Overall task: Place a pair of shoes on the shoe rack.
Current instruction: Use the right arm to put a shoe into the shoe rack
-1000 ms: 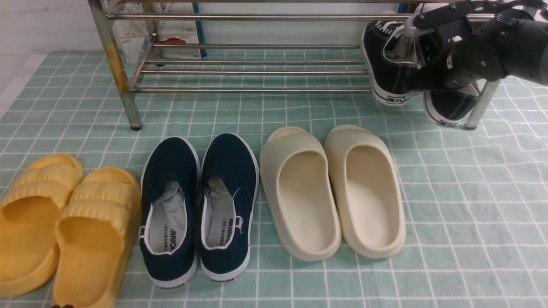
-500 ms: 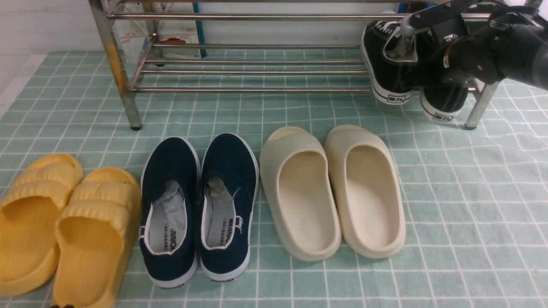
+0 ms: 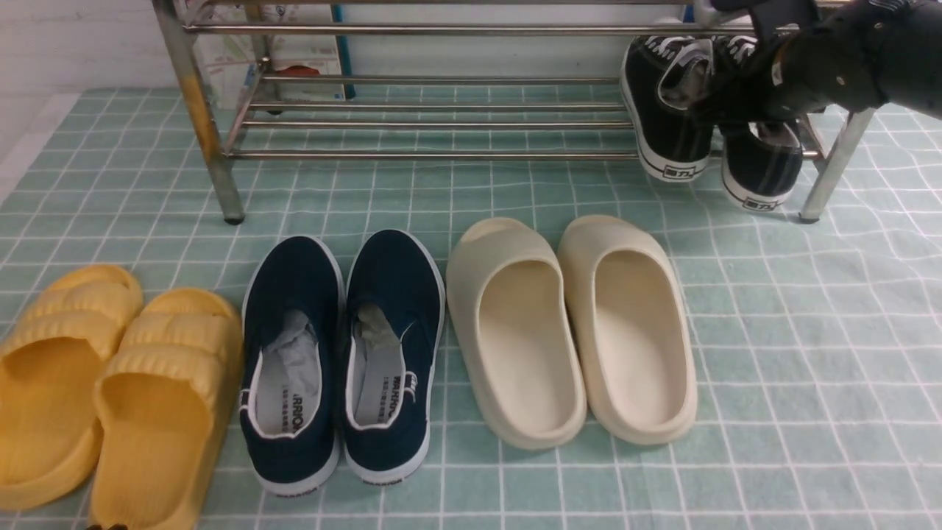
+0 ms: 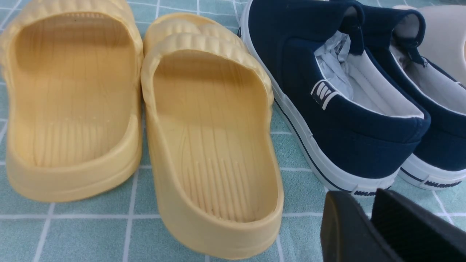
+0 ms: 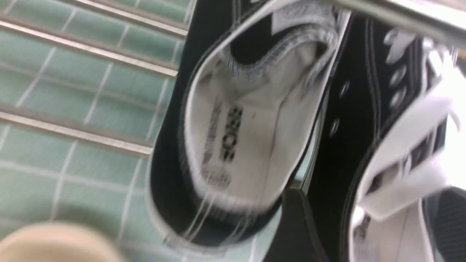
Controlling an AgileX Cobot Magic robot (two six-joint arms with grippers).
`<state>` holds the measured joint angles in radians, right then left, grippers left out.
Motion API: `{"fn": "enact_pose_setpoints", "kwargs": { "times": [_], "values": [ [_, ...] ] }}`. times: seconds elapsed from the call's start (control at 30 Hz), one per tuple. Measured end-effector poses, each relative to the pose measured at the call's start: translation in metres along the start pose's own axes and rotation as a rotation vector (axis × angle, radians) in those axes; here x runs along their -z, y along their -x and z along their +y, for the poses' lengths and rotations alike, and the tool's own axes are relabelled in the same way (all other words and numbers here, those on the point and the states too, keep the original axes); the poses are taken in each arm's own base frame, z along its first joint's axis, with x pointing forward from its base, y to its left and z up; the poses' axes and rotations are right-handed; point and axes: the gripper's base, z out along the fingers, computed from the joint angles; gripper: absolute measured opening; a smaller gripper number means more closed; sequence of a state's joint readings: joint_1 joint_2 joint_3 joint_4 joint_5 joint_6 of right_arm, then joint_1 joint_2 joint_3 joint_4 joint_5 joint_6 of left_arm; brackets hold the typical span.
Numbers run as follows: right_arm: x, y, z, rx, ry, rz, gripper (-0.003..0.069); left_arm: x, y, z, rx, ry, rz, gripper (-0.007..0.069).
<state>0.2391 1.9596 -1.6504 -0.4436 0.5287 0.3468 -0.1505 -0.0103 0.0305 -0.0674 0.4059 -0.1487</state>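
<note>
**Sneaker lowered onto the rack at the far right corner**

The green checked tabletop (image 3: 809, 331) is unchanged, and the shoe rack (image 3: 427, 154) is seen where it was along the far edge. What has shifted lies at the far right corner. The right arm (image 3: 846, 59) has been raised and carried toward the far edge. The right black sneaker (image 3: 666, 110), which a second ago hung tilted with its heel dropped toward the cloth, is now laid beside the left one on the lower bars at the rack's right end, toes in and heels overhanging the front bar. The one nearer the right edge sags lower over that bar, just beside the right leg (image 3: 831, 169).

In the right wrist view the right gripper (image 5: 369, 198) is seen with its fingers set wide apart, one in the gap between the shoes and the other beyond the white laces. No pinch is visible, but the placing is judged unfinished, with the right sneaker to be gripped again before the withdrawal.

That withdrawal is hemmed in above by the upper bar (image 3: 441, 29) and at the side by the right leg. Open cloth is offered toward the near right corner. The near middle is taken by the cream slides (image 3: 574, 331) and the navy slip-ons (image 3: 338, 353), the near left corner by the yellow slides (image 3: 110, 390). The left gripper (image 4: 364, 207) is held over that corner, its fingers close together with nothing between them
</note>
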Motion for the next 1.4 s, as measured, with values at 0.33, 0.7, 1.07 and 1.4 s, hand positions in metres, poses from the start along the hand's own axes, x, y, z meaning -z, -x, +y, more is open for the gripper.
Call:
{"fn": "enact_pose_setpoints", "kwargs": {
  "times": [0.33,0.7,1.07,1.4],
  "values": [
    [0.028,-0.021,0.018,0.092,0.005,0.308,0.0148,0.000,0.000,0.000,0.000,0.000,0.000,0.0134],
    [0.009,-0.045,-0.028,-0.075,0.072,0.351,-0.0003,0.000,0.000,0.000,0.000,0.000,0.000,0.0143],
    [-0.006,-0.038,-0.028,-0.131,0.086,0.221,-0.0001,0.000,0.000,0.000,0.000,0.000,0.000,0.0154],
    [-0.011,-0.035,-0.036,-0.140,0.024,0.162,0.0003,0.000,0.000,0.000,0.000,0.000,0.000,0.0163]
  ]
}}
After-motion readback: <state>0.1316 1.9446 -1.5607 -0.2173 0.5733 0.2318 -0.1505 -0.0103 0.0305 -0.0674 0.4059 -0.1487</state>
